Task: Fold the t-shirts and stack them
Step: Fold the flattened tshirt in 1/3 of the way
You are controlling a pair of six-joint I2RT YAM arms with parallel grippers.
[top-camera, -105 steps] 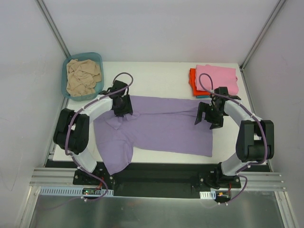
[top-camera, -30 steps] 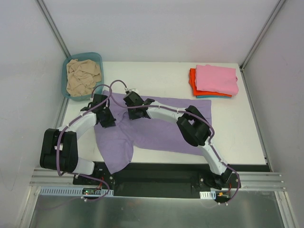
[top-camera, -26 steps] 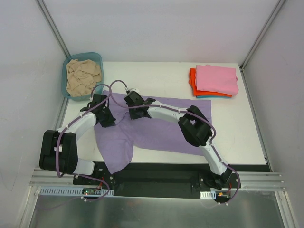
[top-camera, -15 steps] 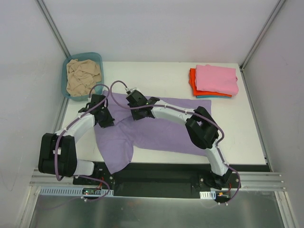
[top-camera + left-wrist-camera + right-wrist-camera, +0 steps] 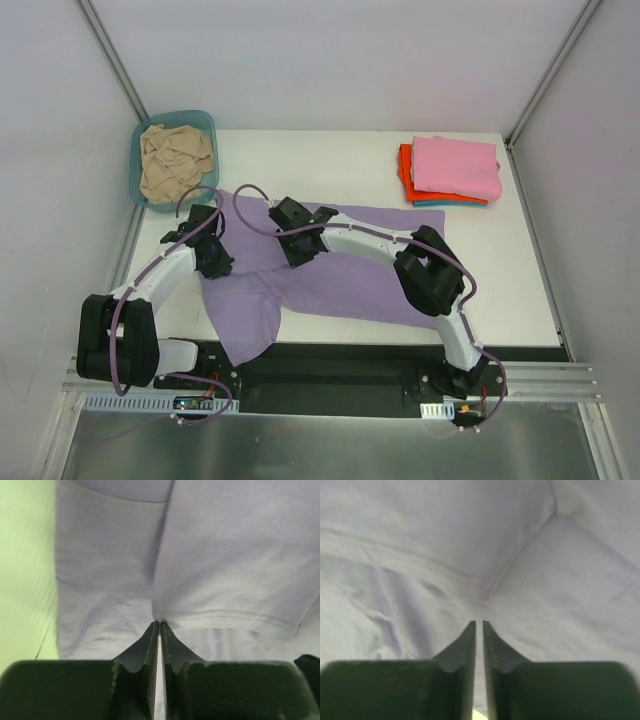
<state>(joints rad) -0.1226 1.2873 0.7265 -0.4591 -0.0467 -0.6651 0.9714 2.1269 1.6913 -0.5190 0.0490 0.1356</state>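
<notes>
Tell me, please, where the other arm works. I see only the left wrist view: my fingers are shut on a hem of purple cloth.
Observer: The right fingers pinch the same lavender t-shirt, further in on the cloth, to the right of yours.
Operator: Is there already a stack?
Observer: Yes, at the far right corner of the table: a folded pink t-shirt on top of an orange-red t-shirt.
Operator: Are any shirts left to fold?
Observer: A crumpled beige t-shirt lies in the teal basin at the far left.
</notes>
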